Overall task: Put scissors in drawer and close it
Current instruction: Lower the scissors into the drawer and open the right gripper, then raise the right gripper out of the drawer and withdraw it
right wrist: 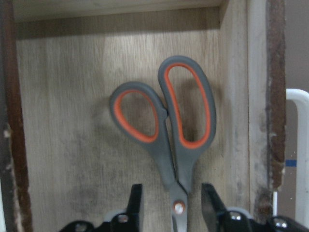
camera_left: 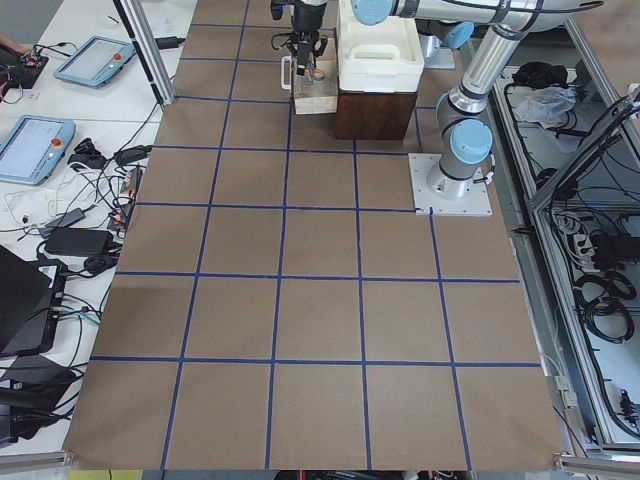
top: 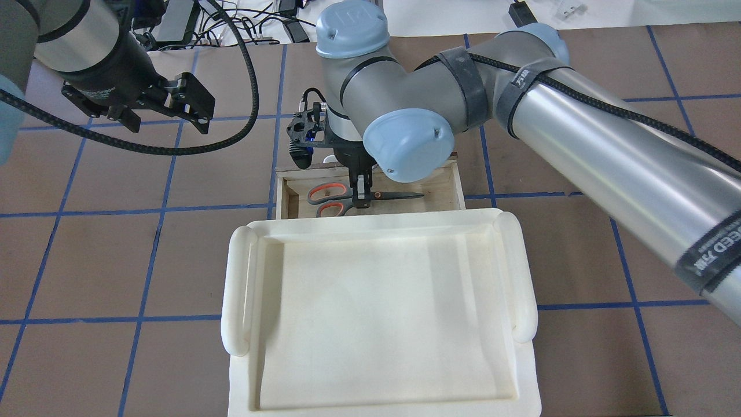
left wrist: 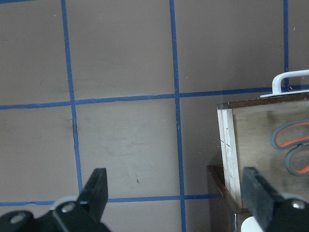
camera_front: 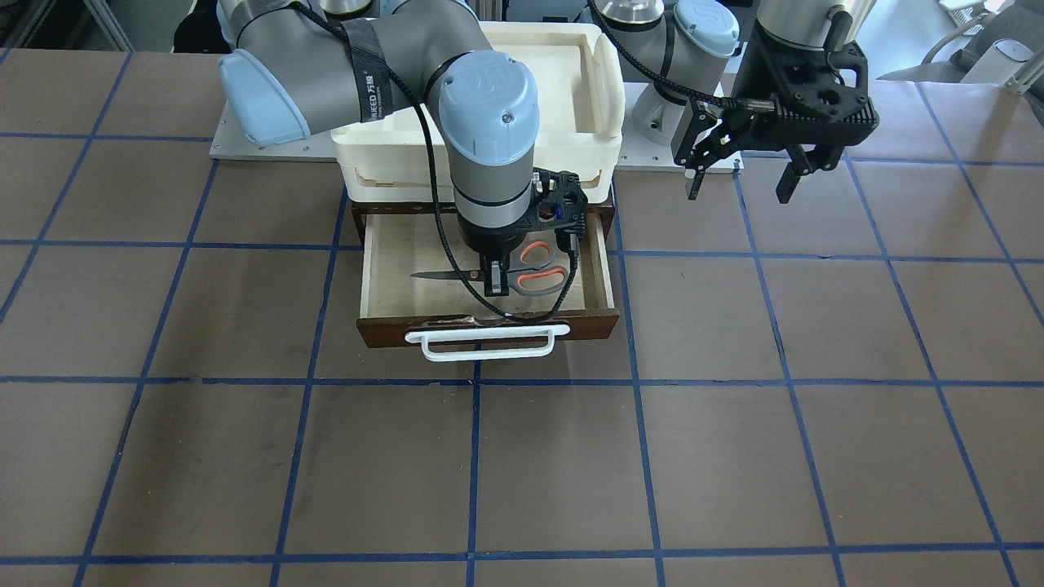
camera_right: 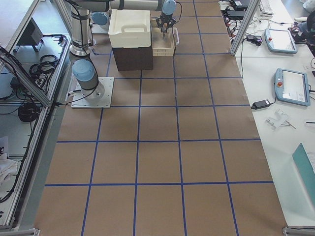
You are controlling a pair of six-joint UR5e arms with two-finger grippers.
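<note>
Two pincers: right pincer straddles scissors pivot, fingers parted, scissors flat in open drawer, blades crosswise. Left pincer open, empty, beside drawer; you're nearer handle with right.

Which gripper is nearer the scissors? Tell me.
Right. The right gripper straddles the scissors inside the drawer; the left gripper hangs beside it, apart.

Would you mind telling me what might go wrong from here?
The right pincer straddles the scissors at the pivot inside the open drawer; rising without fully letting go might drag them back out. The arm reaches down into the drawer, so closing by the white handle before it clears may jam against it.
</note>
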